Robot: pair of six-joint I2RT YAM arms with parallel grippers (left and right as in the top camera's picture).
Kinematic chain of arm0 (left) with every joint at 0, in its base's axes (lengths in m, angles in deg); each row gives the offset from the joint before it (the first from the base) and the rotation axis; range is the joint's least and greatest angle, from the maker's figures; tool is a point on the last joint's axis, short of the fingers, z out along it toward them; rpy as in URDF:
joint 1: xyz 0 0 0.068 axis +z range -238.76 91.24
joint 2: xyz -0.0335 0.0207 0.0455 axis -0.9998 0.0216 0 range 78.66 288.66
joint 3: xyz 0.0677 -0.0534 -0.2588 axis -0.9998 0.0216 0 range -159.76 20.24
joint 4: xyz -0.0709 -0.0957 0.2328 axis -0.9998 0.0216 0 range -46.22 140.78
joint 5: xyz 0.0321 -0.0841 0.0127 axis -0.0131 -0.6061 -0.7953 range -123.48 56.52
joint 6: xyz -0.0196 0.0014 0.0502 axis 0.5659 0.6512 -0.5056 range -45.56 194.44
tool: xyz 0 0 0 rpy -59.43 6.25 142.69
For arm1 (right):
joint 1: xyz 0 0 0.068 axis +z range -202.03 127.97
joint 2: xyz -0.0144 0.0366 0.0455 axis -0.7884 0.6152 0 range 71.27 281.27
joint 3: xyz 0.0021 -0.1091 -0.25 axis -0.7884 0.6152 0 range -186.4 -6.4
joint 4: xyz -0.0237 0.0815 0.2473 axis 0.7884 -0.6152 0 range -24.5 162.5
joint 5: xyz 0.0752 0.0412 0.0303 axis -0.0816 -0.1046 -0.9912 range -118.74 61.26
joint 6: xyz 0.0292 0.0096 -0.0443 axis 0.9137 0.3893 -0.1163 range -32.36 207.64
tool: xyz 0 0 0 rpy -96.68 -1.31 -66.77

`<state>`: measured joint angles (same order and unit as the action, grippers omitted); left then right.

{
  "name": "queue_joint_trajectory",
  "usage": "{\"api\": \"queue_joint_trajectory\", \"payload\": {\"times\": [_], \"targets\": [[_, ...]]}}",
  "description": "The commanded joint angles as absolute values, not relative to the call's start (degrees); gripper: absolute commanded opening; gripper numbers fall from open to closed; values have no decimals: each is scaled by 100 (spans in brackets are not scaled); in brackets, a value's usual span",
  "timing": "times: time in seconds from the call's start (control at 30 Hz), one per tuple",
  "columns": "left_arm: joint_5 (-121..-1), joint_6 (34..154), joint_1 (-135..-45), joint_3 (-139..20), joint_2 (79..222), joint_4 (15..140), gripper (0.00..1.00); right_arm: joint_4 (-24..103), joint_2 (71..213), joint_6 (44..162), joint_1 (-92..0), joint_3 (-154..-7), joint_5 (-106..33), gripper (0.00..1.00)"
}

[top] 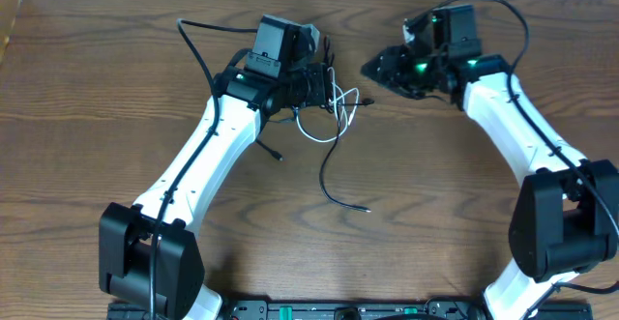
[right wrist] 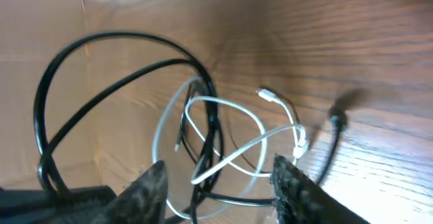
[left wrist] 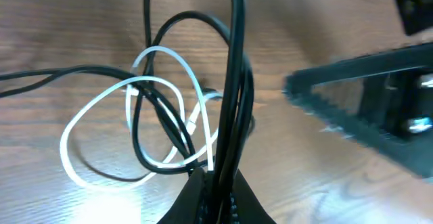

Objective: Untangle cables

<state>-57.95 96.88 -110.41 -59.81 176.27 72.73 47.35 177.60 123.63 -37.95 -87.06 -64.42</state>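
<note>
Your L fingers [left wrist: 193, 204] are clamped on the black cable [left wrist: 235, 61], so the knot [top: 334, 107] sits right at that grip; it's held well above the surface [top: 435, 214]. R fingers [right wrist: 152, 193] stand part-open w/ nothing pinched. The knot lies straight ahead of them, btwn the two arms. The white cable [left wrist: 65, 143] loops thru the black, w/ its plug [right wrist: 267, 94] on the R side, so R is the nearer free arm. The black tail [top: 350, 204] trails toward the base. I'd guess the pull goes away from L.
</note>
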Motion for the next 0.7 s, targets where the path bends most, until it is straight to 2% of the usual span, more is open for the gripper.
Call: {"api": "queue_joint_trajectory", "payload": {"times": [0.0, 0.1, 0.2, 0.3, 0.6, 0.67], "targets": [[-6293, 9773, -11043, -5986, 17478, 7238, 8, 4832, 17666, 12266, -3443, -8765, -6099, 41], [-6416, 9771, -11041, -5986, 17478, 7238, 8, 4856, 17720, 12273, -3226, -8765, -6034, 42], [-6420, 9773, -11041, -5986, 17476, 7238, 8, 4849, 17838, 12349, -3052, -8765, -6012, 49], [-6442, 9773, -11041, -5986, 17478, 7236, 7, 4888, 18000, 12481, -2966, -8765, -6038, 46], [-6446, 9771, -10851, -5986, 17476, 7240, 7, 4561, 18225, 12459, -2914, -8765, -6029, 2], [-6608, 9769, -10724, -5986, 17450, 7247, 7, 4456, 18225, 12354, -2960, -8765, -5942, 1]]}}
